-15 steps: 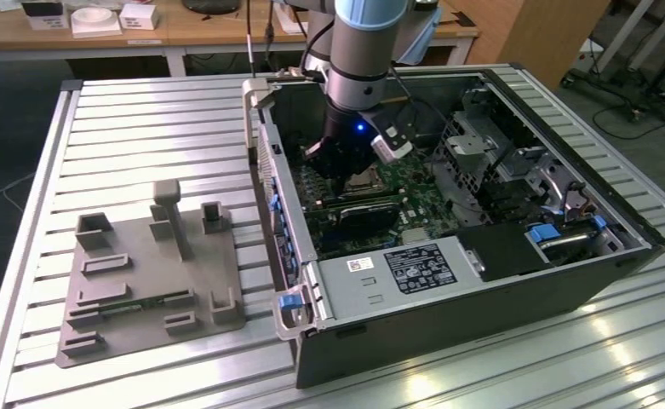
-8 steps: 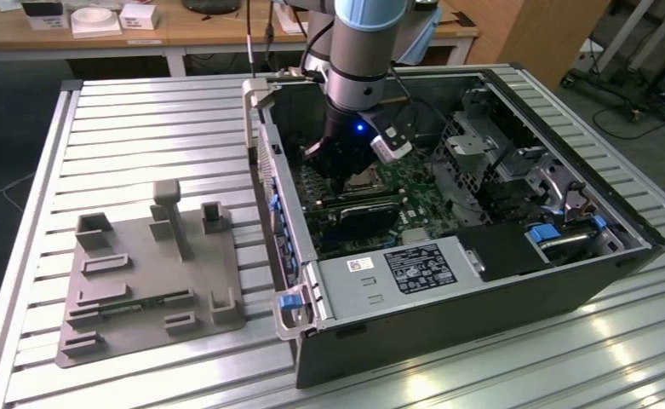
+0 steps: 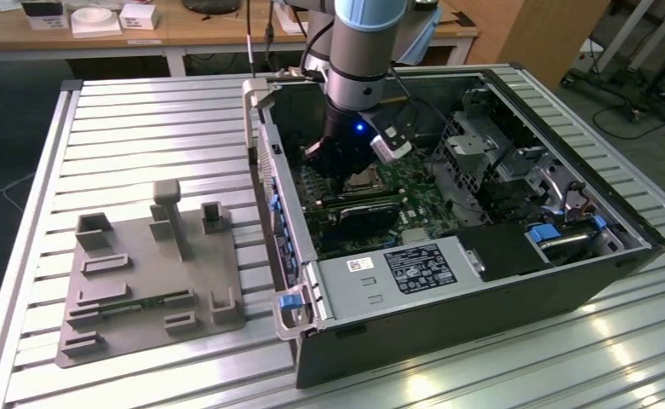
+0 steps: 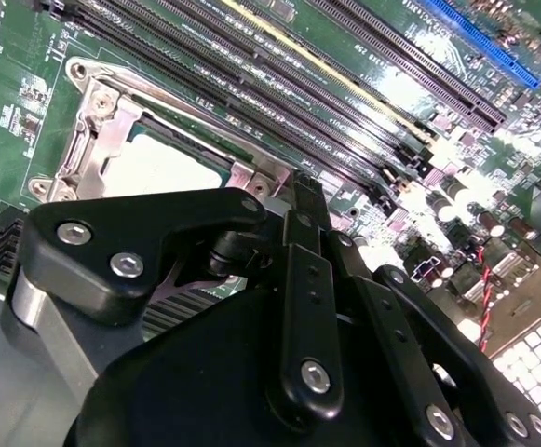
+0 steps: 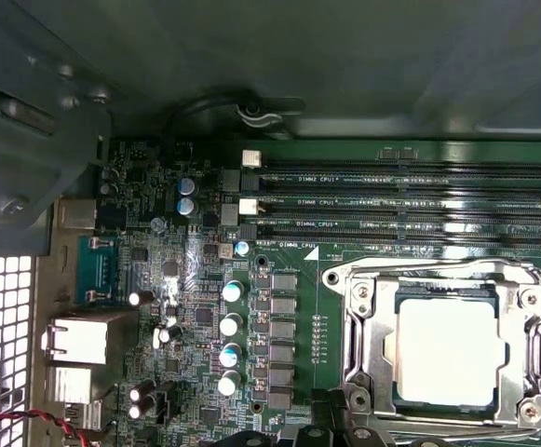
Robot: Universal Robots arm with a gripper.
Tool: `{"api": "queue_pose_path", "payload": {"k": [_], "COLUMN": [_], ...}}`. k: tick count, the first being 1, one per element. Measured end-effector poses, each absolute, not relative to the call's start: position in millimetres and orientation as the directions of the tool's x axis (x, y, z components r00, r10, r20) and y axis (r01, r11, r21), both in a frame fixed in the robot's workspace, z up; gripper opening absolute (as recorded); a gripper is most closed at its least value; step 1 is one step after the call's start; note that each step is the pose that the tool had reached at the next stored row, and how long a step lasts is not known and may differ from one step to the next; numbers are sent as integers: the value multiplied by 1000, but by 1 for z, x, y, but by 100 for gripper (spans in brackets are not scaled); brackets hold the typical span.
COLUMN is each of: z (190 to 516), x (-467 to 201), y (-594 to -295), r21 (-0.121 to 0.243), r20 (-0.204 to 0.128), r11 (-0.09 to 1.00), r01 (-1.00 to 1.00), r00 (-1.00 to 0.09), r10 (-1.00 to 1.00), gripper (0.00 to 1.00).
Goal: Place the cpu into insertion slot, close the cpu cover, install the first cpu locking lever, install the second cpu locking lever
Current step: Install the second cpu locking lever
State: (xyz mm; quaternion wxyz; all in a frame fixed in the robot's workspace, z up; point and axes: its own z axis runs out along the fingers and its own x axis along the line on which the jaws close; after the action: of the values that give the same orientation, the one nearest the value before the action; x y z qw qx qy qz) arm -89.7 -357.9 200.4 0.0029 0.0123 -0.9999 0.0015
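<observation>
**Arm down inside the computer case, chip seated under the closed frame**

In the exterior view the robot arm (image 3: 361, 51) reaches down into the open computer case (image 3: 468, 281), which lies on a slatted metal table (image 3: 139, 119). The gripper (image 3: 349, 166) hangs low over the green motherboard (image 3: 417, 183), close above the socket area. A grey plastic fixture tray (image 3: 151, 273) sits on the table well apart from the case, at about 9 o'clock from it in that view. A silver-grey power box with a white label (image 3: 417, 268) lies at the near end of the case, at about 6 o'clock from the gripper.

In both wrist views the cpu (image 5: 452, 352) lies flat in its socket, its pale metal top showing through the open centre of the cpu cover (image 5: 368, 358). The cover is down flat around the chip, framing it on all sides. In the second wrist view the chip (image 4: 163, 163) and the silver frame (image 4: 112, 121) lie just beyond the black gripper linkages (image 4: 298, 307), with the fingertips near the socket's edge. Long memory slots (image 5: 410, 200) run beside the socket, at about 12 o'clock from it in the first wrist view.

The fingers are closed. Nothing is seen held between them.
</observation>
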Motion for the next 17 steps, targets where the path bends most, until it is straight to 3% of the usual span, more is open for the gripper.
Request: {"api": "queue_pose_path", "payload": {"k": [17], "z": [214], "x": [-90], "y": [-357], "r21": [-3], "r20": [6], "r11": [1000], "r01": [-24], "r00": [-1000], "r10": [-24], "gripper": [10]}}
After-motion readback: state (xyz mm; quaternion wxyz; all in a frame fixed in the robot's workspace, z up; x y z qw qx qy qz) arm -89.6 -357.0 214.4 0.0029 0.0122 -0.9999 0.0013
